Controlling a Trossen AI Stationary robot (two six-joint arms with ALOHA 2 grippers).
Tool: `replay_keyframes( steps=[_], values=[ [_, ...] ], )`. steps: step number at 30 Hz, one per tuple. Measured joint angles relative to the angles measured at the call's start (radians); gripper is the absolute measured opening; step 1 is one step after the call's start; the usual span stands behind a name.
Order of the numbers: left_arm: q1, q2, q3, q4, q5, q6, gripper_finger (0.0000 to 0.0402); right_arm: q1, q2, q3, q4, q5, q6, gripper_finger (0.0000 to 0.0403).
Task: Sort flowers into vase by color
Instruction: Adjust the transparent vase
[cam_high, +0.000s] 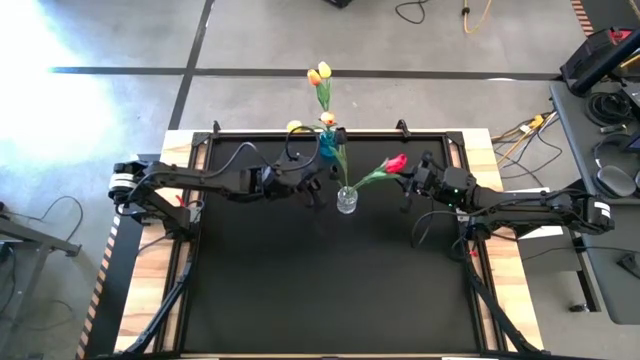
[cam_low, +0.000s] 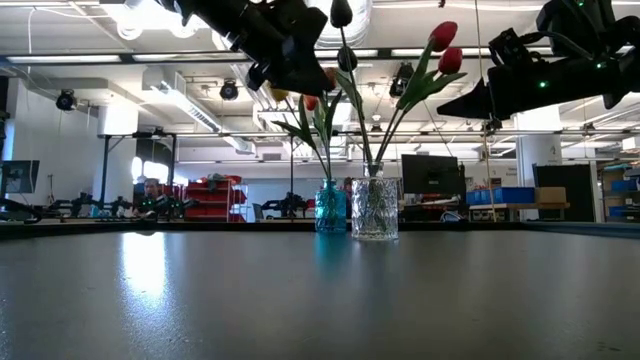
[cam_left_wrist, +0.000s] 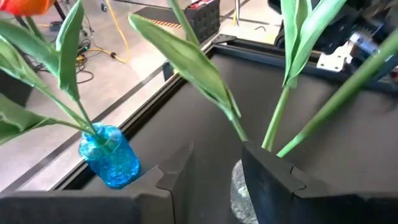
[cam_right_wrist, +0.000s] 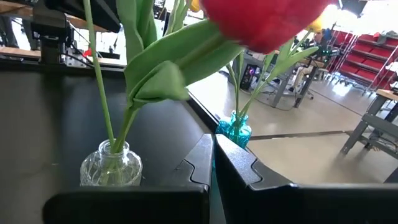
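Black counter (cam_high: 300, 280) carries both vases; flowers (cam_high: 385, 168) stand in the clear vase (cam_high: 346, 200). Left hand (cam_high: 312, 188) is spread beside it, right hand (cam_high: 408, 190) pressed together. Withdraw slowly, avoiding leaves.

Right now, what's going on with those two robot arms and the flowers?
The arms are sorting artificial tulips into two small vases near the far edge of the black table. The clear glass vase holds the red tulips, and the blue vase behind it holds the yellow and orange tulips. The left gripper hovers just beside the clear vase, fingers open, holding nothing. The right gripper sits by the red flower heads, fingers nearly closed and empty.
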Motion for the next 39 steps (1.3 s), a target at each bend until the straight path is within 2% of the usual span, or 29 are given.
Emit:
replay_keyframes(
  steps=[5,10,16,19,24,27,31,36,39],
  values=[
    [-0.001,-0.001,-0.045,0.033,-0.009,0.005,0.0091,0.000,0.000,0.000,-0.023,0.000,-0.004,0.0009],
    [-0.001,-0.011,-0.129,0.140,0.000,0.032,0.0058,0.000,0.000,0.000,-0.036,-0.026,-0.010,0.0009],
    [-0.001,-0.045,-0.288,0.366,0.104,0.046,0.0029,0.000,0.000,0.000,-0.079,-0.138,-0.018,0.0009],
    [-0.001,-0.078,-0.392,0.509,0.113,0.059,0.0019,0.002,0.000,0.000,-0.110,-0.166,-0.001,0.0009],
    [0.004,-0.133,-0.565,0.731,0.191,0.058,0.0003,0.002,0.035,-0.002,-0.156,-0.190,0.062,0.0009],
    [0.005,-0.169,-0.638,0.801,0.202,0.056,0.0001,0.018,0.094,-0.002,-0.145,-0.188,0.095,0.0009],
    [0.006,-0.218,-0.700,0.808,0.202,0.050,0.0000,0.053,0.217,-0.006,-0.078,-0.177,0.154,0.0009],
    [0.006,-0.274,-0.743,0.832,0.202,0.059,0.0000,0.108,0.419,-0.017,0.143,-0.088,0.175,0.0009],
    [0.008,-0.303,-0.776,0.856,0.201,0.064,0.0000,0.116,0.551,-0.016,0.301,-0.075,0.180,0.0009]
  ],
)
